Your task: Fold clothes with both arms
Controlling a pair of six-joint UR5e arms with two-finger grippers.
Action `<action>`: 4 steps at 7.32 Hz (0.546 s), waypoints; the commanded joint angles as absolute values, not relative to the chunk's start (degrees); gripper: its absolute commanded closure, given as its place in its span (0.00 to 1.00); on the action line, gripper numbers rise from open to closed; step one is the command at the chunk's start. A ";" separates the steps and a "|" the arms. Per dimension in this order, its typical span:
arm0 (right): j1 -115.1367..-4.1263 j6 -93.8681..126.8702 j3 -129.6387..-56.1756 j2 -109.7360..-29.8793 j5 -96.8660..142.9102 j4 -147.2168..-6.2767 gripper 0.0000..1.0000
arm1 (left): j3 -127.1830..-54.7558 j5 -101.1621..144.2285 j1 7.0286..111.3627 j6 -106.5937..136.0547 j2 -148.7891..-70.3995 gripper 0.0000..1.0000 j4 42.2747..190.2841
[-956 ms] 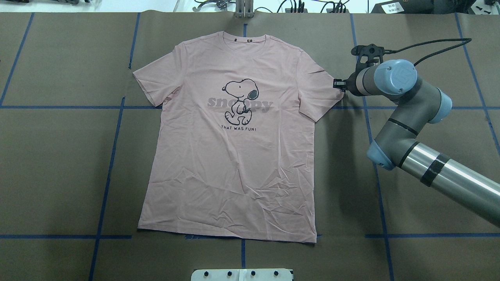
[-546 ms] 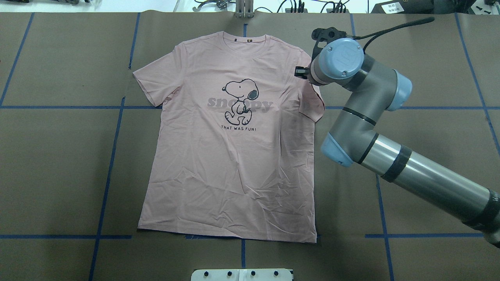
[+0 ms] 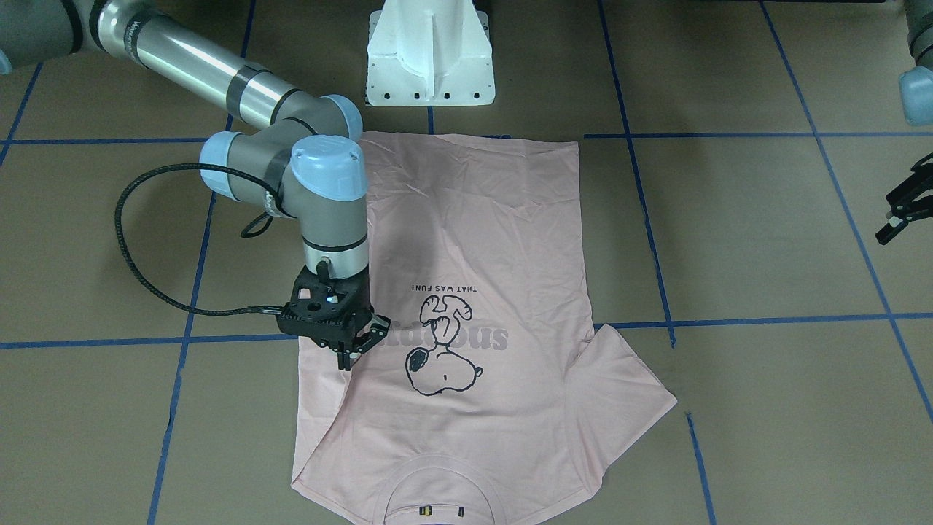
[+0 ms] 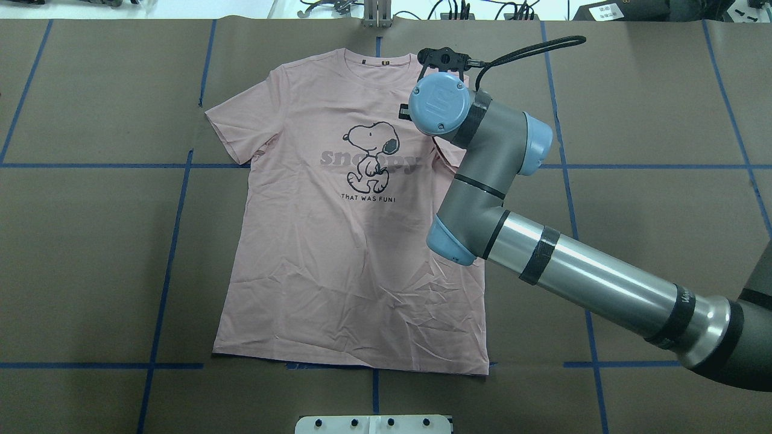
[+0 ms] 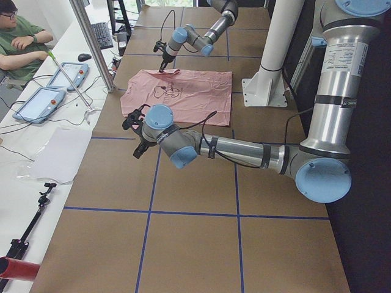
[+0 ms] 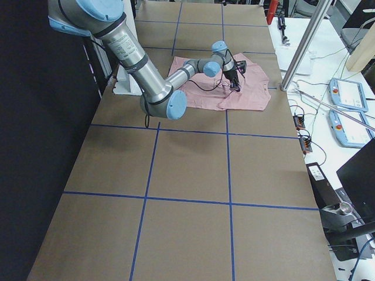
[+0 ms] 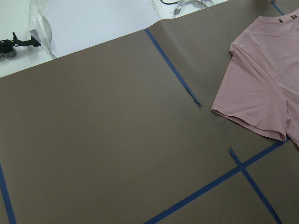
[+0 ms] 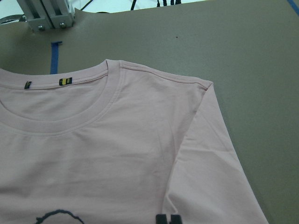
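T-shirt (image 4: 356, 253): soft, light, limp | right gripper (image 3: 350, 356) clamped on sleeve (image 8: 210, 177) hem, likely best hold | left gripper (image 3: 898, 213) spread, empty

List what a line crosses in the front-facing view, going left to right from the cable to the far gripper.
Black cable loop → right gripper, pinching the T-shirt → Snoopy print → flat sleeve → left gripper.

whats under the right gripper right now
The right gripper pinches the pink T-shirt by its sleeve, folded in over the chest beside the Snoopy print. The table directly below is covered by cloth.
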State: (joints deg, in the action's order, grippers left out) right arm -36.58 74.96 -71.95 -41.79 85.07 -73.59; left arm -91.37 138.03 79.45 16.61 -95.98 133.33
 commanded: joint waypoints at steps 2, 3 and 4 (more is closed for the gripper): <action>-36.47 74.45 -71.02 -41.05 84.64 -73.65 0.26 | -91.41 137.99 79.45 16.61 -95.98 0.00 133.33; -37.43 70.53 -71.02 -39.30 85.51 -74.09 0.00 | -91.23 137.99 79.45 16.70 -96.06 0.00 133.33; -39.01 68.92 -71.10 -38.94 90.48 -74.35 0.00 | -90.80 137.99 79.11 17.22 -96.06 0.00 133.33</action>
